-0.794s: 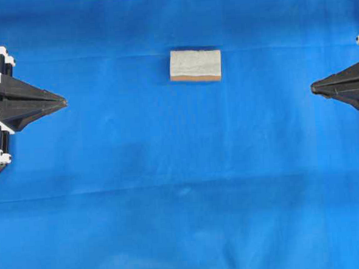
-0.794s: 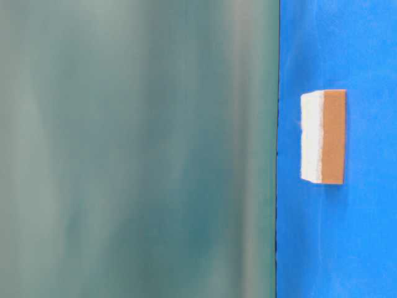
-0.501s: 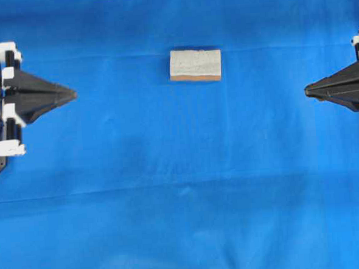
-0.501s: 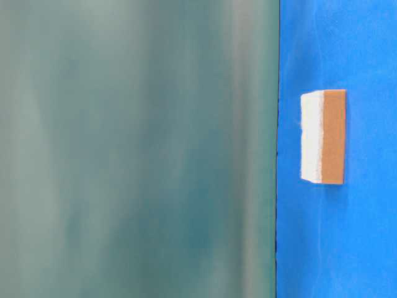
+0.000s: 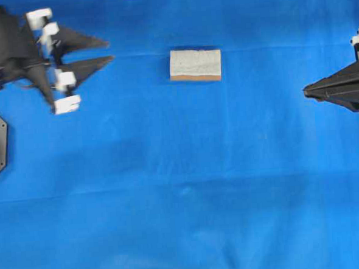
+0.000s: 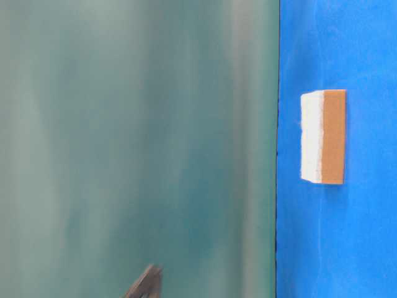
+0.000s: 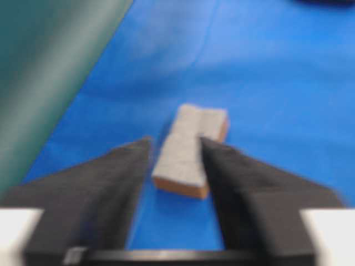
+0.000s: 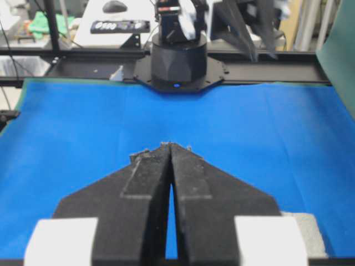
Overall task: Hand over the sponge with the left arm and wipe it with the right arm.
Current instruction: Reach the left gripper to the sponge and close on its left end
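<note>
Now, sponge: lies flat on the blue cloth, untouched, well apart from both arms.
Feel: looks light, soft, squashy; pinch across the short sides.
Long axis: left-right in the overhead view, grey top up.
Left gripper: fingers parted, empty, aimed at it.
Right gripper: fingers pressed together, empty.

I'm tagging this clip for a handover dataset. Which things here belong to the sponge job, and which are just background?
Belongs to the job:
- sponge, lying flat on the cloth
- left tool, open, pointed at the sponge
- right tool, shut, off to the side

Just background:
- blue cloth
- green backdrop
- remote control on the far bench
</note>
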`<action>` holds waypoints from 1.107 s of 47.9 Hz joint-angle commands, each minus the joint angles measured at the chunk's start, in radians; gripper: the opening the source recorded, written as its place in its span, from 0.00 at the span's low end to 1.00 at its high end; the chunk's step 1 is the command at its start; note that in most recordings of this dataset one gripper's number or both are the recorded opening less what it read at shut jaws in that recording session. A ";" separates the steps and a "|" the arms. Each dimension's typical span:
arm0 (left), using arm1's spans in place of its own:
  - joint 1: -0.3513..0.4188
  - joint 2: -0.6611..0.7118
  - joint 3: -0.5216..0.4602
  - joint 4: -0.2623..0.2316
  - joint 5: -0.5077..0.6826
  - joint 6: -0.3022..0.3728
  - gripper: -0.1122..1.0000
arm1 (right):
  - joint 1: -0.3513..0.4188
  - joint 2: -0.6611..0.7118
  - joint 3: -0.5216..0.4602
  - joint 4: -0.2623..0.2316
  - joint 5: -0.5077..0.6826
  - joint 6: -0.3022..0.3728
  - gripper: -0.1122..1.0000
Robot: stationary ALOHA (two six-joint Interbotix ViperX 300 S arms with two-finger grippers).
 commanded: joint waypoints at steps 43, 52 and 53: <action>0.032 0.730 -0.394 0.008 0.002 0.055 0.95 | -0.002 0.026 -0.020 0.000 -0.002 -0.006 0.12; 0.055 0.796 -0.419 0.008 0.000 0.055 0.95 | -0.002 0.028 -0.020 0.000 -0.003 -0.008 0.12; 0.057 0.802 -0.422 0.008 0.000 0.055 0.95 | -0.002 0.029 -0.020 0.000 -0.003 -0.006 0.12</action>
